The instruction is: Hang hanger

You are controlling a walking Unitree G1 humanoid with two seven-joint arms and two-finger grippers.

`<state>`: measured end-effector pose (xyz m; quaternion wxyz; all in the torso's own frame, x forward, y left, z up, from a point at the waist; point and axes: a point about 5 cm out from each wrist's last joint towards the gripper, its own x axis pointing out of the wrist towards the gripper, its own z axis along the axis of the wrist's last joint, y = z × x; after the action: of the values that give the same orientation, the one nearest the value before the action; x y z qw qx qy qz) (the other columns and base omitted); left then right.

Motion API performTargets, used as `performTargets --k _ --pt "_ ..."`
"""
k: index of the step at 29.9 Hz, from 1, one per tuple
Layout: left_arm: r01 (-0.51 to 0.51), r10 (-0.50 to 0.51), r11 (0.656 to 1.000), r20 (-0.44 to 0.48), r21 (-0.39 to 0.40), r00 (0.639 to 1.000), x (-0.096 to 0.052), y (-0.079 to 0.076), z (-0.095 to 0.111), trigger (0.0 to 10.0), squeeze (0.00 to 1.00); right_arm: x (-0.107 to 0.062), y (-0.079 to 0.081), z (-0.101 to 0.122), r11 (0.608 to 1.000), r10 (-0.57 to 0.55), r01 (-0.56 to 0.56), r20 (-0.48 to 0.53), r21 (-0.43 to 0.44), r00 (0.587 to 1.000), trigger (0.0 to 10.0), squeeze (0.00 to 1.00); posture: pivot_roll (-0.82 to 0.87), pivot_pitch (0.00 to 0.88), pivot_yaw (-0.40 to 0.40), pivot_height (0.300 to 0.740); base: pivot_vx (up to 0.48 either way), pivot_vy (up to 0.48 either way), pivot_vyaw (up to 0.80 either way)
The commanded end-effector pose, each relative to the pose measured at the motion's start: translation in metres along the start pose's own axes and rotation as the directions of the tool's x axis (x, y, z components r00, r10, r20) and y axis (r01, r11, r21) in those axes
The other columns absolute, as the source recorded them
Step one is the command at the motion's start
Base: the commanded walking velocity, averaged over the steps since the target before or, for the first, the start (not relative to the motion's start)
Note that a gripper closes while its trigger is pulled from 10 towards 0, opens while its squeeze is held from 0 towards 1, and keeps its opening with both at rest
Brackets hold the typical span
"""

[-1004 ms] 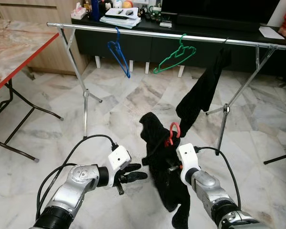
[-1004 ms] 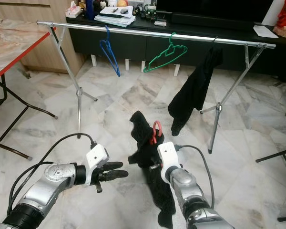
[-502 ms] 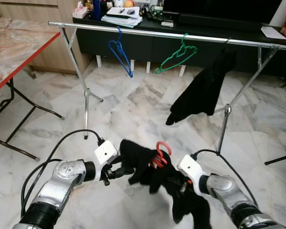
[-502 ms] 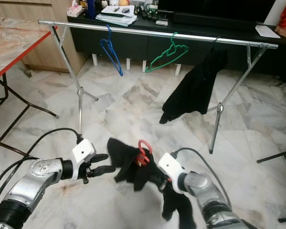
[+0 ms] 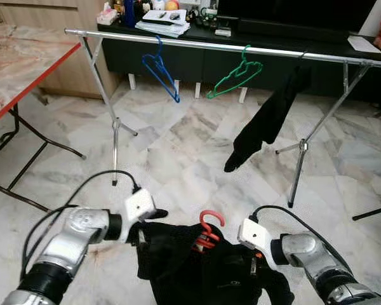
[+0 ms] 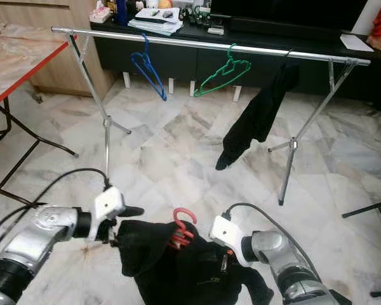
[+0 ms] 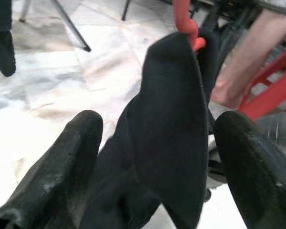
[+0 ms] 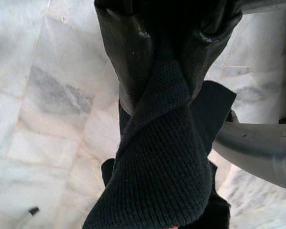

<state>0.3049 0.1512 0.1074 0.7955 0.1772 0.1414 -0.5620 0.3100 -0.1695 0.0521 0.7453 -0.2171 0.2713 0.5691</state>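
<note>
Red plastic hanger (image 5: 207,230) sits low, between the two grippers, well short of the long silver clothes rail (image 5: 197,44), with its hook up and a black knit garment (image 5: 203,267) draped on it, spread wide below the hook.

Left of the rail: marble-top folding table with red edge (image 5: 25,63); its black legs reach toward the rail's left stand. On the rail, left to right: blue wire hanger (image 5: 160,68), green wire hanger (image 5: 236,73), then a black cloth (image 5: 267,121) hanging limp near the right stand. Bare rail between blue and green hangers, and a shorter gap between green hanger and black cloth. Open marble floor (image 5: 178,146) between rail and grippers.

Left gripper (image 7: 157,143): fingers (image 7: 71,152) spread wide, garment edge lying between them; cannot tell whether the cloth touches either one.

Right gripper (image 8: 169,52): fingers pressed together, pinching a bunched fold of the black knit garment.

Behind the rail: dark low cabinet (image 5: 241,60) with papers and small clutter on top.
</note>
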Motion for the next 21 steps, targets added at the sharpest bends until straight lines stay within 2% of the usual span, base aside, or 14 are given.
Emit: performTargets --k 1,6,17,21 --pt "0.019 -0.019 1.000 -0.016 0.017 1.000 0.003 0.000 0.000 10.0 0.00 -0.001 -0.003 0.010 0.998 0.027 -0.026 0.010 -0.064 1.000 0.0 0.00 -0.01 0.109 -0.058 0.740 0.000 0.000 0.00" --pt "0.060 -0.059 0.998 -0.036 0.033 0.998 0.009 -0.002 -0.003 10.0 0.00 0.003 0.002 0.009 0.993 0.082 -0.084 -0.018 -0.087 0.996 0.0 0.00 -0.01 0.099 -0.061 0.740 0.000 0.000 0.00" --pt "0.088 -0.085 0.995 -0.080 0.035 0.993 0.012 0.001 -0.009 10.0 0.00 0.002 0.003 0.010 0.990 0.101 -0.101 -0.009 -0.101 0.995 0.0 0.00 -0.01 0.088 -0.059 0.740 0.000 0.000 0.00" --pt "0.094 -0.092 0.995 -0.084 0.028 0.992 0.018 -0.002 -0.013 10.0 0.00 0.002 0.003 0.014 0.986 0.114 -0.113 0.008 -0.122 0.993 0.0 0.00 -0.02 0.086 -0.058 0.740 0.000 0.000 0.00"
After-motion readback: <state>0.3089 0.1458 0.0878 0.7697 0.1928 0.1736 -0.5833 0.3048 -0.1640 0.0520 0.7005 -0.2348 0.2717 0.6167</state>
